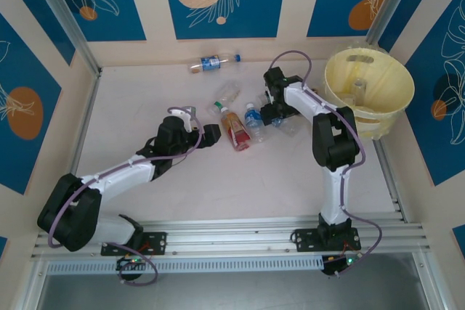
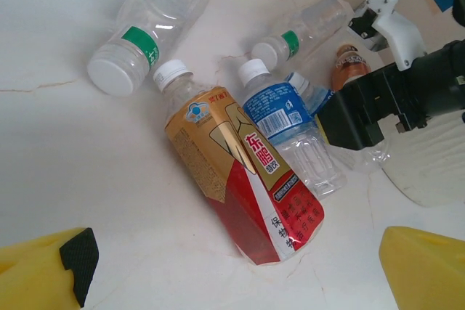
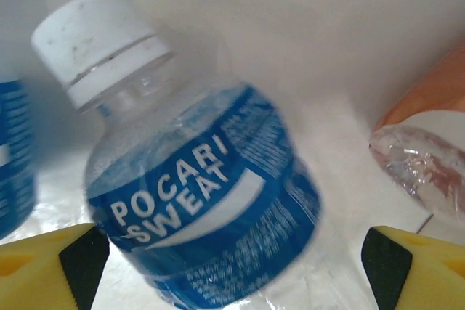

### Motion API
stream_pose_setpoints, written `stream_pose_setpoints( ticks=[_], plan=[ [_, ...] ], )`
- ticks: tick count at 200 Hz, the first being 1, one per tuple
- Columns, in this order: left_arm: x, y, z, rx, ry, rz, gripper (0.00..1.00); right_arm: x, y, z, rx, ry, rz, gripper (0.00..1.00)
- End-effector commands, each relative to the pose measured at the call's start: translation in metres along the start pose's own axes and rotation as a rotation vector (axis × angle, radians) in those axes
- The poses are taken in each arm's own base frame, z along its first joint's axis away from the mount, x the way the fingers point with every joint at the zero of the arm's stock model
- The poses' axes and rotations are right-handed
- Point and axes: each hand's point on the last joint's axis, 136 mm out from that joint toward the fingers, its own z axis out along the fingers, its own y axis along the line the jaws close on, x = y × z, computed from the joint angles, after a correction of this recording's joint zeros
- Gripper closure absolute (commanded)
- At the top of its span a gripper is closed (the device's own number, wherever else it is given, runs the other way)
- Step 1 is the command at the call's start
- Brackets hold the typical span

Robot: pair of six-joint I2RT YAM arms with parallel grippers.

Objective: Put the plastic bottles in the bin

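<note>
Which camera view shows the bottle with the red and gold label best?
The left wrist view: the red and gold bottle lies whole and close, its white cap and label print sharp. In the top external view the bottle is small, its label a mere red patch.

**White Links, Black Joints, Lilac Cables**

The left arm point(image 1: 123, 172) and the right arm point(image 1: 333, 183) are built of white links joined by black housings. A lilac cable point(image 1: 52, 215) is looped along each. The bases point(image 1: 323, 239) are finished in black, and small green lights point(image 1: 349, 259) are seen beside them. The fingers point(image 2: 36, 274) are moulded in yellow and faced with black pads point(image 2: 78, 255).
</note>
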Motion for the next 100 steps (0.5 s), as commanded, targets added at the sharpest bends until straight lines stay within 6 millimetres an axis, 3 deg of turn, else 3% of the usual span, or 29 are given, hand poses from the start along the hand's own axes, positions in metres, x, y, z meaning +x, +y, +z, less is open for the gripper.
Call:
stream_pose_setpoints(
  ticks=[1, 60, 79, 100],
  plan=[
    [-0.006, 0.002, -0.001, -0.001, -0.026, -0.010, 0.00, 0.007, 0.005, 0.011, -0.058, 0.058, -0.049, 0.10],
    [-0.005, 0.000, 0.002, 0.013, -0.015, -0.021, 0.00, -0.012, 0.021, 0.008, -0.108, -0.013, -0.041, 0.29],
    [-0.005, 0.000, 0.002, 0.011, -0.014, -0.022, 0.00, -0.016, 0.017, -0.008, -0.085, -0.058, -0.031, 0.35],
    [-0.003, 0.002, 0.002, 0.007, -0.013, -0.018, 0.00, -0.019, 0.012, -0.042, -0.062, -0.133, -0.026, 0.40]
  ],
)
